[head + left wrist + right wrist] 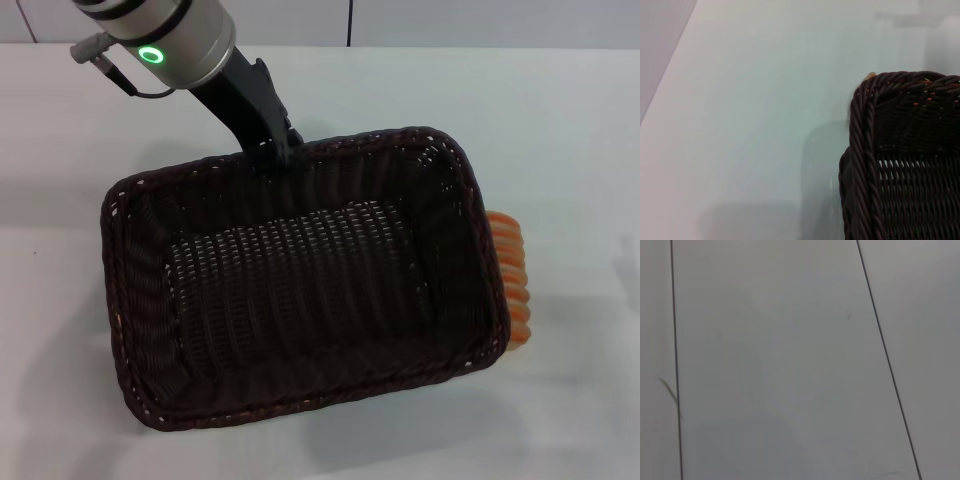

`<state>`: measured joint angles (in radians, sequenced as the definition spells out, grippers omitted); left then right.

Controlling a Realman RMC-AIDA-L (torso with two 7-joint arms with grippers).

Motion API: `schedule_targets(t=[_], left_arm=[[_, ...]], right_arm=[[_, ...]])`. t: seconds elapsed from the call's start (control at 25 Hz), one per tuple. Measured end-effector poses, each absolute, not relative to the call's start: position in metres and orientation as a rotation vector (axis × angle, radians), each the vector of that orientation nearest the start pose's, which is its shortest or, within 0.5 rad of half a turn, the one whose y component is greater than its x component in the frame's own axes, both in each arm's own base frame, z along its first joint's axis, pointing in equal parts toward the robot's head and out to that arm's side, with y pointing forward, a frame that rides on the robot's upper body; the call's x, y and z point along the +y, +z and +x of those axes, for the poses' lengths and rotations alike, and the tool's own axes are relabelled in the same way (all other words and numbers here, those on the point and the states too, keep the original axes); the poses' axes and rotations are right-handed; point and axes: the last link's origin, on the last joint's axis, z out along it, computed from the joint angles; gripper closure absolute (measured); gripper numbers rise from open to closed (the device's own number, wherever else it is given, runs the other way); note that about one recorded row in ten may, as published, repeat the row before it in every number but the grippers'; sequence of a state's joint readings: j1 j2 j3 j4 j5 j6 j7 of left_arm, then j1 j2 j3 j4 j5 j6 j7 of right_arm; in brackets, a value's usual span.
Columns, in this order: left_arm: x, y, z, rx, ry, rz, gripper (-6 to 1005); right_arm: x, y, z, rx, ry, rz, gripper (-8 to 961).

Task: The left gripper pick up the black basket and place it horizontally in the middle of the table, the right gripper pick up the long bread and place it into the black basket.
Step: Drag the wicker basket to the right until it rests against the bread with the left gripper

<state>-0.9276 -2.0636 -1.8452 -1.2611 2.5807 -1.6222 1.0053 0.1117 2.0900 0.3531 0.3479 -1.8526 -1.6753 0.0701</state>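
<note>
Nearest, across most of the white table (580, 150), black basket (300, 290), tilted askew, empty inside. Just beyond its right wall, touching it, long bread (510, 280) lying on the table, partly hidden. At the far rim, left gripper (275, 150) clamped on the basket's braided edge. No readable writing anywhere.

We see the black basket (300, 290) as dark brown-black wicker with an openwork weave and a braided rim, on the plain white table (560, 150). Beside it, the long bread (510, 280) shows tan with orange crosswise stripes. The left gripper (275, 150) is black on a silver-grey arm with a glowing green ring
</note>
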Motion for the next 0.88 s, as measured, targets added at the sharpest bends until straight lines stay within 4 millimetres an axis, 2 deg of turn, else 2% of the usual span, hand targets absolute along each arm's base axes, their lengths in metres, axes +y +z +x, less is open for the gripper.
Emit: schedule_targets(t=[0.44,0.68,0.88], left_arm=[[0.401,-0.002,-0.083,-0.020,0.526,-2.852,788],[0.404,-0.019,-0.091,0.087,0.585,-2.787,785],[0.405,-0.022,-0.090,0.114,0.585,-2.768,759]], right_arm=[[0.201,-0.015,0.325,0.481,0.936,-1.361,136],[0.200,-0.015,0.325,0.484,0.937,-1.363,139],[0.200,-0.015,0.325,0.485,0.938,-1.364,143]])
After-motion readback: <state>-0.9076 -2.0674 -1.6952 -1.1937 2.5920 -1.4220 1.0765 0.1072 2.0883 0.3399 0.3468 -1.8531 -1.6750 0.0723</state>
